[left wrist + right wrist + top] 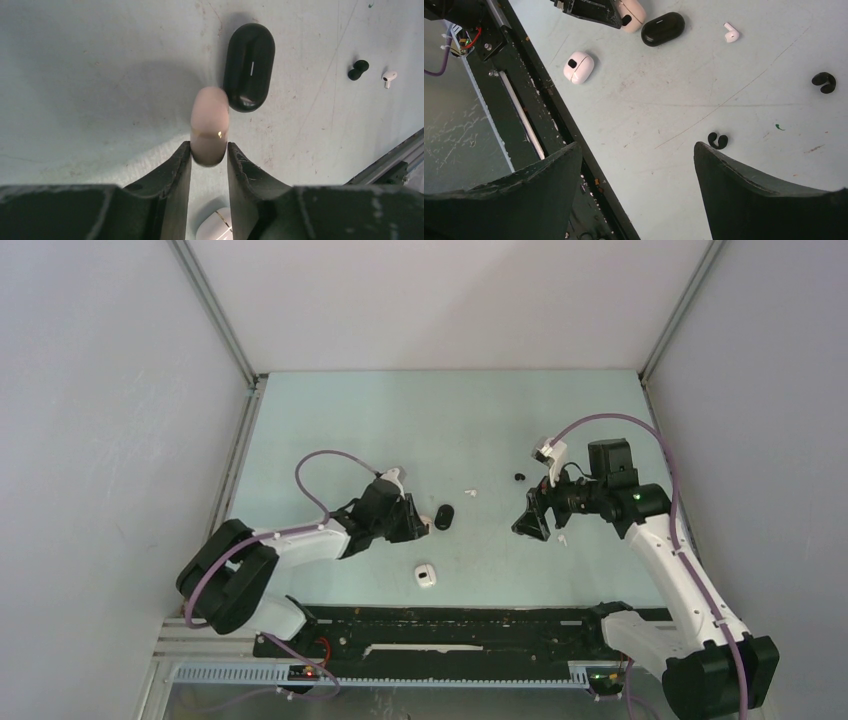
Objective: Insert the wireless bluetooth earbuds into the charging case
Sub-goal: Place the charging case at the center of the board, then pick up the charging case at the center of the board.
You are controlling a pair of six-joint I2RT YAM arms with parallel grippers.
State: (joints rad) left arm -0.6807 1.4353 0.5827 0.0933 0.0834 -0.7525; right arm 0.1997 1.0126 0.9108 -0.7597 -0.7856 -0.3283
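My left gripper (209, 145) is shut on a closed beige charging case (210, 120) and holds it just above the table, its far end next to a closed black case (249, 67). A black earbud (358, 70) and a white earbud (389, 77) lie farther right. In the top view the left gripper (412, 520) is beside the black case (444, 516). My right gripper (636, 147) is open and empty above the table. A black earbud (717, 141) lies by its right finger, and another black earbud (824, 82) and a white earbud (731, 32) lie beyond.
A closed white case (426, 575) lies near the front edge, also seen in the right wrist view (579, 67). A small white piece (562, 539) lies beside the right gripper (527, 523). The black rail (450, 625) runs along the near edge. Walls enclose the table.
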